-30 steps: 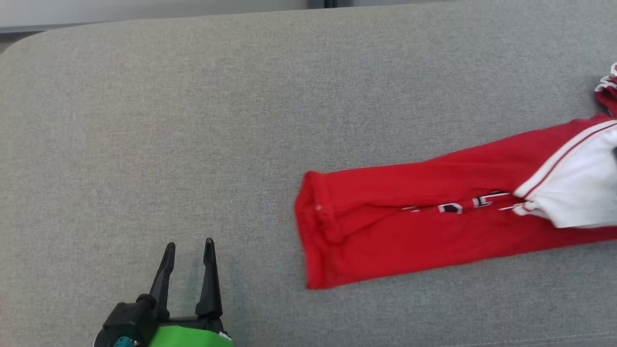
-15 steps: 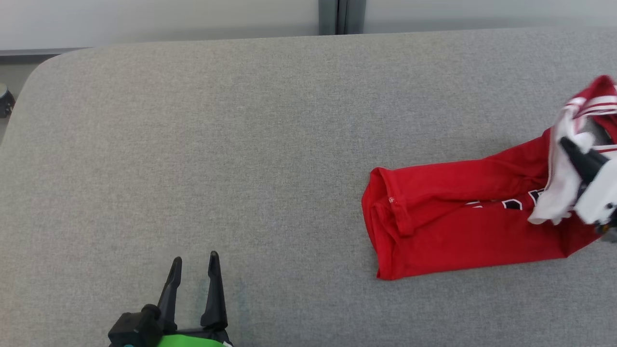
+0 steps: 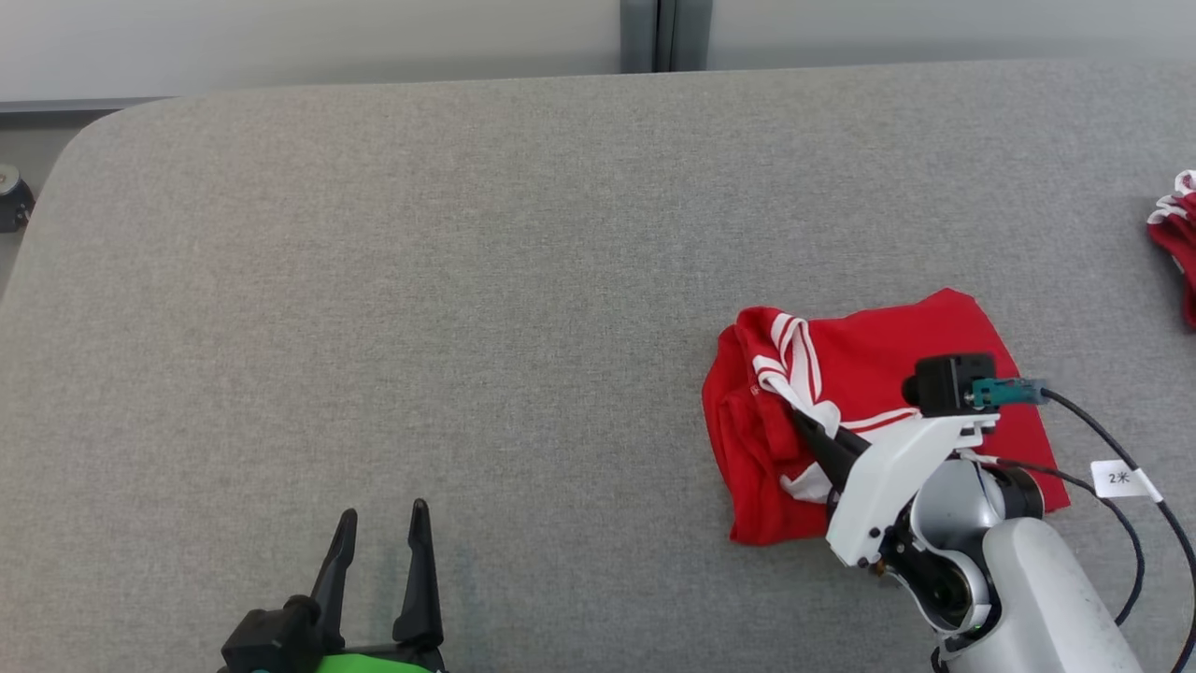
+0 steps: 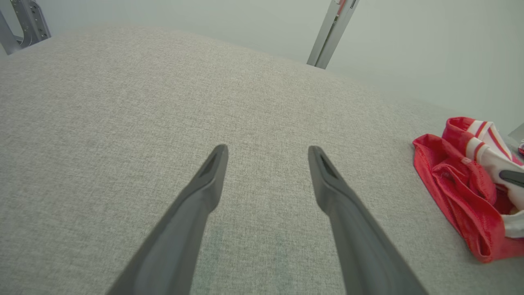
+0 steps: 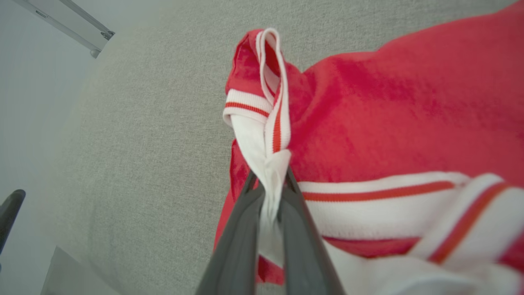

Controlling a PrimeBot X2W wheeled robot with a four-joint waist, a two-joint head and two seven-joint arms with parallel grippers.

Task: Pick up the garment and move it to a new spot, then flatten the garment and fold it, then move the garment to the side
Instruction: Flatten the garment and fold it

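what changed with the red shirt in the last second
The right end effector, shut on the white trim of the shirt, carried that end leftward, so the long stretched-out shirt now lies doubled over onto its hem end. Nothing was newly gripped or let go. The left end effector stayed open and idle over the grey surface.

garment point(image 3: 878, 355) right on surface point(image 3: 374, 280), another point(image 3: 1177, 234) — perhaps — rightmost

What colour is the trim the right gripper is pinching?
The trim is white with thin red stripes, on the red garment; clearest in the right wrist view.
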